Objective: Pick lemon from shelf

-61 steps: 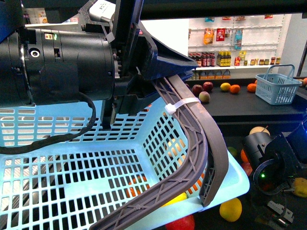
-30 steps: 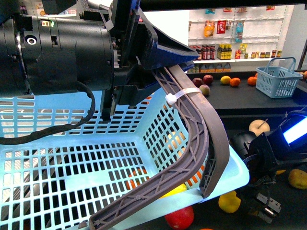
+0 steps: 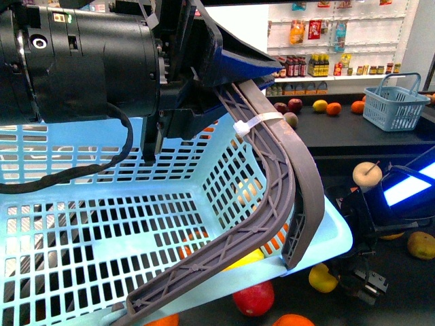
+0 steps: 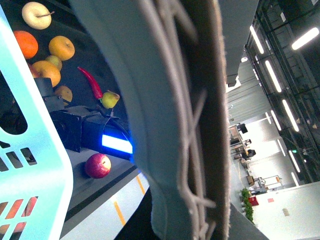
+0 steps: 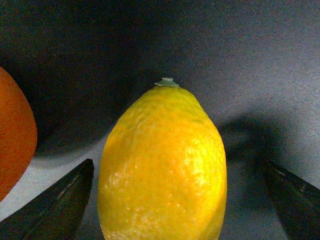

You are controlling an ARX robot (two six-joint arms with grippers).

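The lemon [image 5: 162, 165] is bright yellow and stands stem-end up on the dark shelf tray [image 5: 240, 60]. It fills the gap between my right gripper's [image 5: 175, 210] open fingers [image 5: 55, 205], which are on either side and do not touch it. In the front view the lemon [image 3: 321, 277] lies low on the black shelf [image 3: 408, 292], with my right gripper [image 3: 353, 278] right beside it. My left gripper [image 3: 204, 88] is shut on the grey handle [image 3: 292, 170] of the light blue basket [image 3: 102, 224], held up close to the camera.
An orange [image 5: 12, 145] sits close beside the lemon. A red apple [image 3: 253, 299], an orange [image 3: 292, 319] and a pale fruit [image 3: 367, 174] lie on the shelf. Behind are a second blue basket [image 3: 394, 105] and white shelves of bottles [image 3: 326, 64].
My right arm has swung in from the right and lowered its gripper beside the lemon. The basket in my left gripper has risen slightly.
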